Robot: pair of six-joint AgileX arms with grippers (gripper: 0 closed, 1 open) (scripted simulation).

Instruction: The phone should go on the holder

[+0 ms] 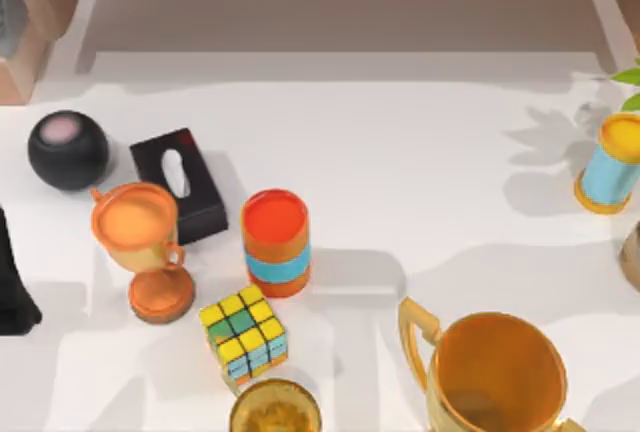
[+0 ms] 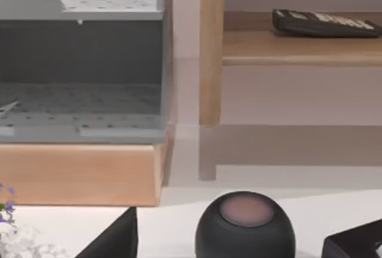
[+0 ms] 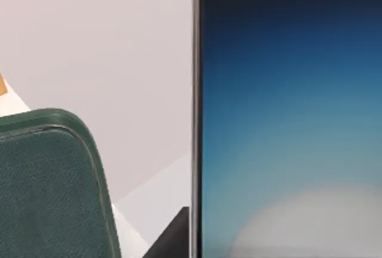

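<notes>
Two arms idle-looking, phone right up against my right wrist camera

Phone (image 3: 286, 126) takes the right half of the right wrist view, screen facing the lens, silvery edge running straight down mid-frame; I judge it is being carried upright for the holder. A dark green rounded slab (image 3: 48, 186) sits at lower left of that view, just beside the phone's edge; whether it is the holder I cannot tell. Only a dark fingertip of each gripper is visible, so I cannot tell their state. In the top view, clutter fills the lower left: black ball (image 1: 67, 149), black box (image 1: 180, 184), orange cup (image 1: 275, 242), cube (image 1: 244, 333); open white table (image 1: 420, 172) lies centre-right
</notes>
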